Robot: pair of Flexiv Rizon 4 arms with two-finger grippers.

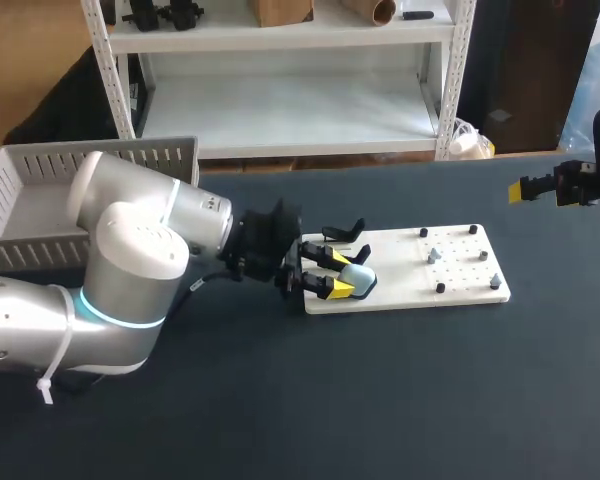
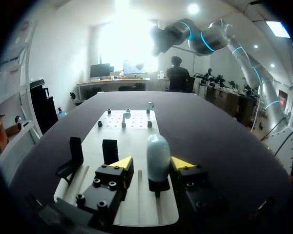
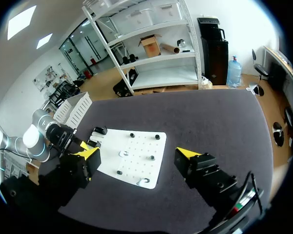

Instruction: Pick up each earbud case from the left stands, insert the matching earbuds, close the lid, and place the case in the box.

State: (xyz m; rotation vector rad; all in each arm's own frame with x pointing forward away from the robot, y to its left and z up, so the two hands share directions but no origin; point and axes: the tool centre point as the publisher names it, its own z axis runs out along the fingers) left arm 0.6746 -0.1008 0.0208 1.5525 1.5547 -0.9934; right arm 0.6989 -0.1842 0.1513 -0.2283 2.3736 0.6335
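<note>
Between the fingers of the left hand (image 2: 151,163) stands the earbud case (image 2: 157,153).

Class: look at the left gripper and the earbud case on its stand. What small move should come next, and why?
Probably close the left gripper on the earbud case. The case stands upright on its stand between the open fingers, with a gap at one finger, so it is framed but not yet gripped.

Light: even overhead light is falling on the white board (image 1: 400,265).
Glare: left wrist view, backlight is flaring beyond the board's far end.
Shadows: faint ones are seemingly pooling beside the black stands (image 2: 77,151) on the board.
Sheen: the earbud case (image 2: 157,157) on the board is catching a soft highlight.
</note>
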